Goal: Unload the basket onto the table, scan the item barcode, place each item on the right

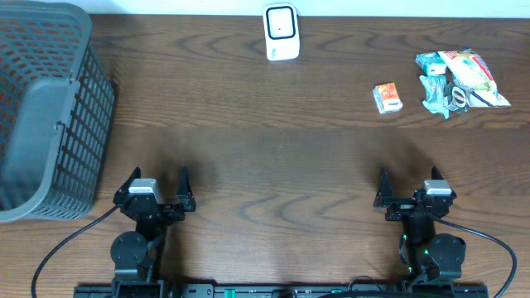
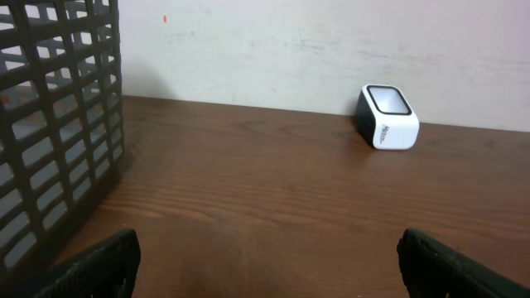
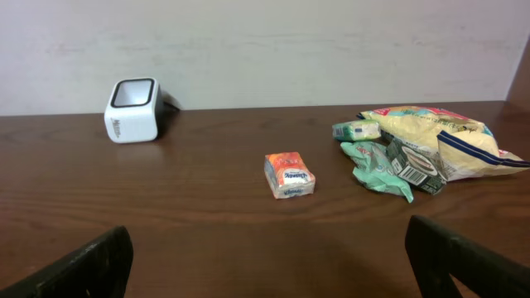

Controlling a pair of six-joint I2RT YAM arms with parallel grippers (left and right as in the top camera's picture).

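No view takes in the whole grey basket (image 1: 41, 108) at far left. The left pincer (image 1: 157, 180) gapes wide, empty. The white scanner (image 1: 281, 31) stands at the worktop's (image 1: 273, 149) far edge. The right wrist view shows the orange packet (image 3: 289, 175) lying near the snack bags (image 3: 422, 145), well apart from the scanner. The right pincer (image 1: 410, 186) is also spread wide, holding nothing.

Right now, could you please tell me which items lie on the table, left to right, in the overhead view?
In order: grey plastic basket → white barcode scanner → small orange packet → pile of snack packets
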